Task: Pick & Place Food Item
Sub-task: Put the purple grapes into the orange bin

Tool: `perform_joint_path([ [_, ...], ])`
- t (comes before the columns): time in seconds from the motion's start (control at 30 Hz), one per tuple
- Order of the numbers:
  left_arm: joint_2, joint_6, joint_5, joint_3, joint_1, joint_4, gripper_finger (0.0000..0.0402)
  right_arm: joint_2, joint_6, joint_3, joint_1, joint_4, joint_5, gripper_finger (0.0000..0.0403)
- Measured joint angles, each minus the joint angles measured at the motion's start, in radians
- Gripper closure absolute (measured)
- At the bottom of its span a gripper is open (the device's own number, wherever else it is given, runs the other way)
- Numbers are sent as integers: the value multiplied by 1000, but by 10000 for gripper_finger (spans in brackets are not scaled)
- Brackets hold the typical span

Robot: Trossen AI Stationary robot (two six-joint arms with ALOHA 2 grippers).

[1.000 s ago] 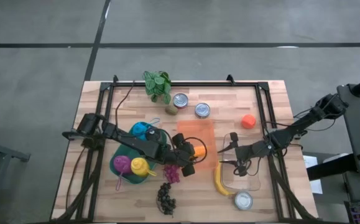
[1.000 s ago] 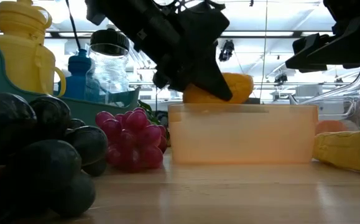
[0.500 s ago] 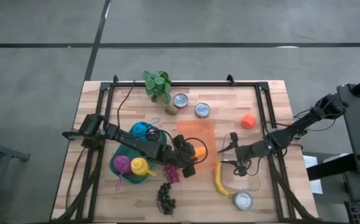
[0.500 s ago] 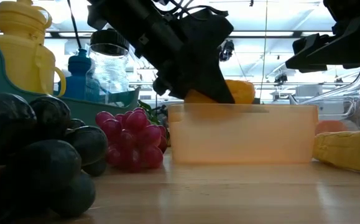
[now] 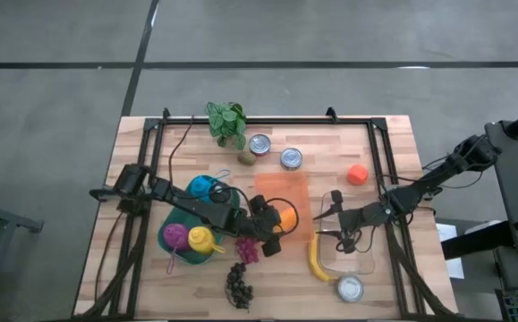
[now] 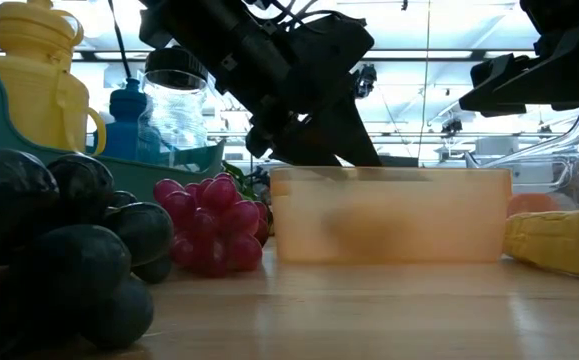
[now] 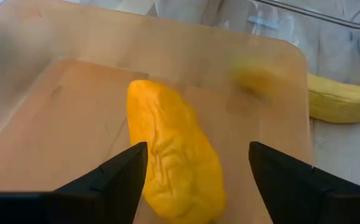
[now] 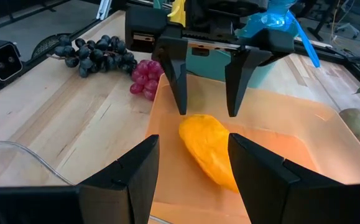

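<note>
An orange-yellow mango-like fruit [image 8: 211,152] lies on the floor of the shallow orange container [image 5: 281,188]. It shows as a blur through the container wall in the low view [image 6: 369,225]. My left gripper [image 8: 204,93] hangs open just above the fruit, one finger to each side of it and clear of it; it also shows in its own wrist view [image 7: 198,149]. My right gripper [image 8: 192,180] is open and empty over the clear container [image 5: 357,255] at the table's right.
A banana [image 5: 317,261] lies beside the clear container, with a can [image 5: 351,288] near the front edge. Red grapes [image 5: 246,249] and dark grapes [image 5: 238,282] lie left of the orange container. A teal tray of bottles [image 5: 191,233], two cans [image 5: 259,144], a plant [image 5: 227,122] and an orange ball [image 5: 357,173] stand around.
My left gripper has let go of the fruit. The fruit was held above the orange container's rim and has dropped inside onto its floor. The gripper itself has stayed over the container.
</note>
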Motion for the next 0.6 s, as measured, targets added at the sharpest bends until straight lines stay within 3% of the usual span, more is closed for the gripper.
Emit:
perform_joint_path([
  [0.47, -96, 114, 1, 108, -10, -36, 116, 0, 0, 0, 0, 0, 0, 214],
  [0.6, -172, 168, 49, 141, -9, -53, 116, 0, 0, 0, 0, 0, 0, 214],
])
